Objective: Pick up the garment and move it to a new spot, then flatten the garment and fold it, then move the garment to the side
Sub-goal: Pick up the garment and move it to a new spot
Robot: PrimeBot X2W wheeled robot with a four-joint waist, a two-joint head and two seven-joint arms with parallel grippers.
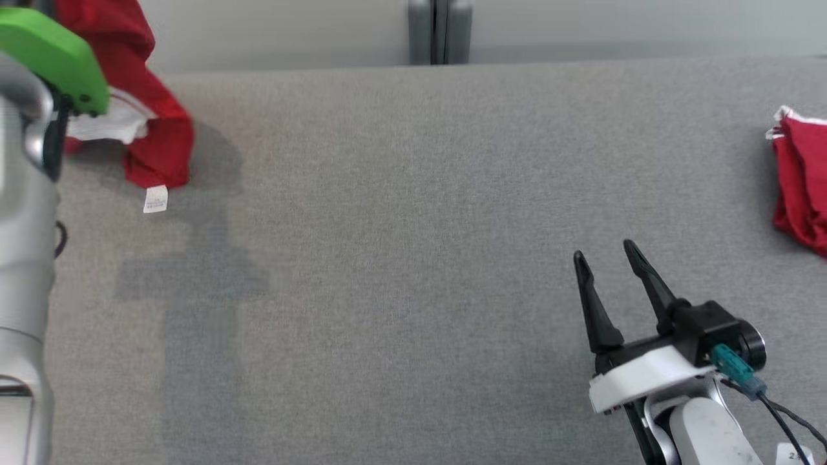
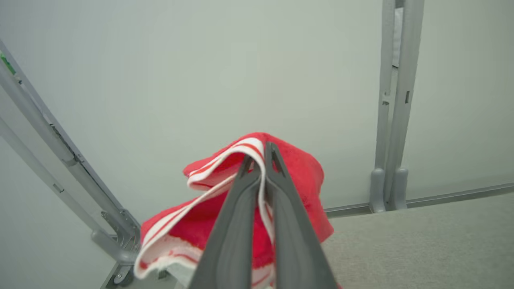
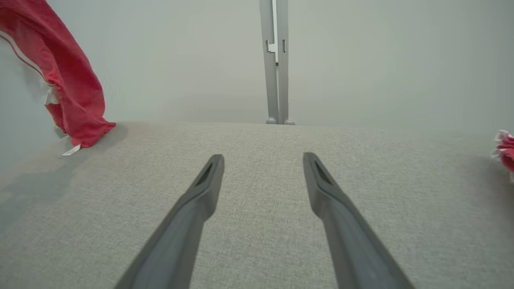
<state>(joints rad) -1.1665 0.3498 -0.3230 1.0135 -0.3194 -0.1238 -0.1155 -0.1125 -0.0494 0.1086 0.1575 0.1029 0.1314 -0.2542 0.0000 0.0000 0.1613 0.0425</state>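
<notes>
With our left claw [image 2: 259, 156] pinched shut on the striped edge of the red garment [image 1: 161, 139], which hangs over the far left of the grey table [image 1: 400, 213] with its lower end seemingly touching, and our right claw [image 1: 604, 253] spread wide and empty, we should lift higher before carrying it across, so nothing drags.

Head view: set high, aimed forward and steeply down on the grey table [image 1: 413, 258]; widest coverage, with the post [image 1: 439, 32] and back wall [image 1: 614, 29] at the top edge.
Left wrist view: held above table level, aimed along the left gripper [image 2: 260, 152] toward the back wall; very near the red garment [image 2: 301, 172].
Right wrist view: set low over the table, aimed nearly level along the right gripper [image 3: 263, 158] toward the back wall.
Shared by all three: post, table, garment.
Shared by head and right wrist: second red cloth [image 1: 801, 187] at the right edge.
</notes>
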